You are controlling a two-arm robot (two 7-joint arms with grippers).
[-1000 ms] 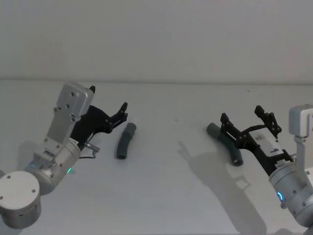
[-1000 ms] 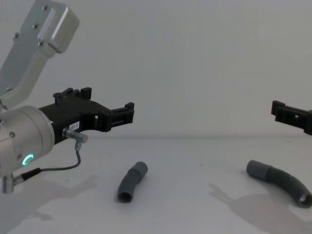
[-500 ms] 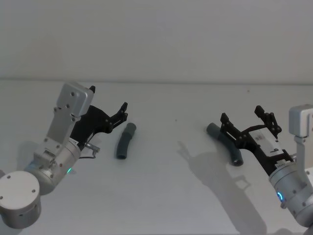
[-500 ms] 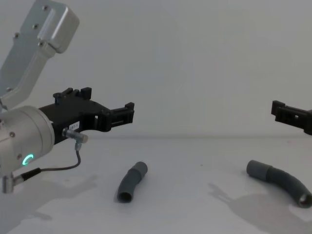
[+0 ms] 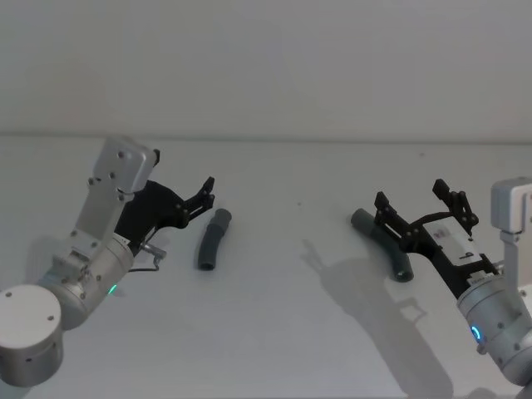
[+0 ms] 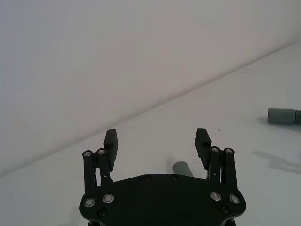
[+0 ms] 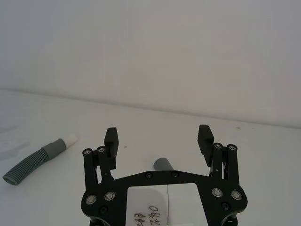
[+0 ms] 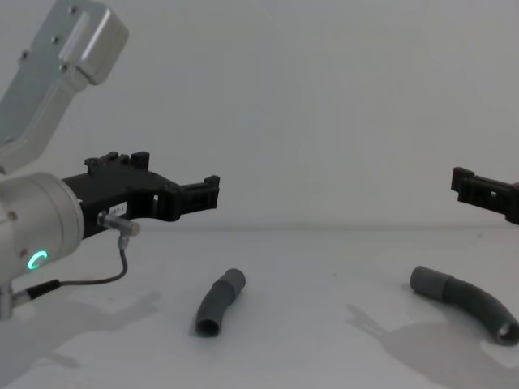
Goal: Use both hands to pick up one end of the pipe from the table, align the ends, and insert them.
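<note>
Two dark grey ribbed pieces of the pipe lie on the table. The shorter piece rests left of centre, and its white-tipped cuff shows far off in the right wrist view. My left gripper hovers open just left of and above it, holding nothing. The longer piece lies at the right. My right gripper hangs open above it, hiding its middle; a cuff end peeks between the fingers.
A pale wall rises behind the table's far edge. A thin grey cable loops below the left wrist. The longer piece's cuff shows far off in the left wrist view. Bare table lies between the two pieces.
My left arm has shifted slightly to the left and its gripper has sunk a little. The right arm and both pipe pieces have not moved.
</note>
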